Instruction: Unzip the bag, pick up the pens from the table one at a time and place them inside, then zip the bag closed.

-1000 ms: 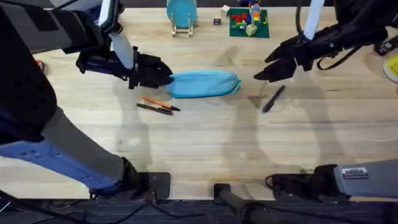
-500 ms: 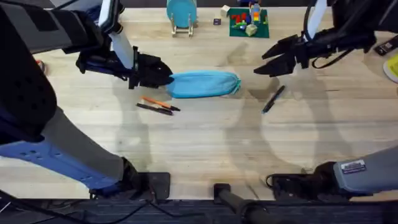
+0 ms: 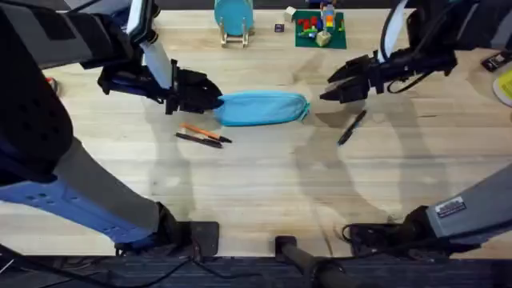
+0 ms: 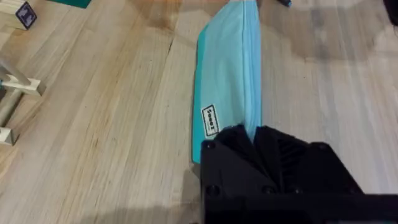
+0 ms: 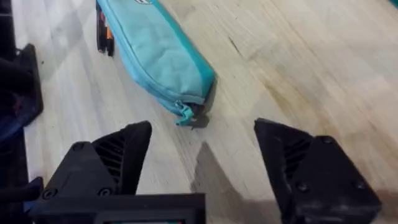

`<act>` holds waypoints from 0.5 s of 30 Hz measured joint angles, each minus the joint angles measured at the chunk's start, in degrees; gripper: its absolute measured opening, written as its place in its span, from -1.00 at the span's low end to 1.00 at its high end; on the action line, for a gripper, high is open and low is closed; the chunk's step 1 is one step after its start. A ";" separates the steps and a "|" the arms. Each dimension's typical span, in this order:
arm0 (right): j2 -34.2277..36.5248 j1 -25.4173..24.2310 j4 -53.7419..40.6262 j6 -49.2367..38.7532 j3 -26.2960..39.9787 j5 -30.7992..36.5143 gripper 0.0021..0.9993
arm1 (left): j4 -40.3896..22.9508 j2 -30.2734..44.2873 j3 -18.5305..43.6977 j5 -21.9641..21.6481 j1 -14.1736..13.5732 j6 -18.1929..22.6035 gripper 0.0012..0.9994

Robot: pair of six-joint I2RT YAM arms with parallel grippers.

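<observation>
Left gripper (image 3: 210, 98) of mine is clamped on the near end of the bag (image 3: 262, 108), fingers (image 4: 273, 152) closed over the fabric at its 9 o'clock end in the overhead view. At about 5 o'clock from that gripper, two pens (image 3: 204, 136), one orange and one black, lie side by side on the table (image 3: 264, 192), just beside the bag. My right gripper (image 3: 330, 86) hovers spread open at the bag's 3 o'clock end, apart from it, the zipper pull (image 5: 184, 114) showing between its fingers (image 5: 118, 158). A third, black pen (image 3: 351, 127) lies at 5 o'clock from that gripper. Farther off at 12 o'clock stand a teal stand (image 3: 234, 18) and a toy-brick build (image 3: 320, 28).
</observation>
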 joint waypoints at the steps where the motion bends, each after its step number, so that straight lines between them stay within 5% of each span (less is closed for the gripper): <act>1: 0.43 0.00 0.00 0.02 0.00 -0.07 0.99 | 0.00 0.00 0.00 0.00 0.00 0.00 -0.92; 15: 1.19 0.00 0.42 -1.35 0.00 -1.74 0.99 | 0.00 0.00 0.00 0.00 0.00 0.00 -0.92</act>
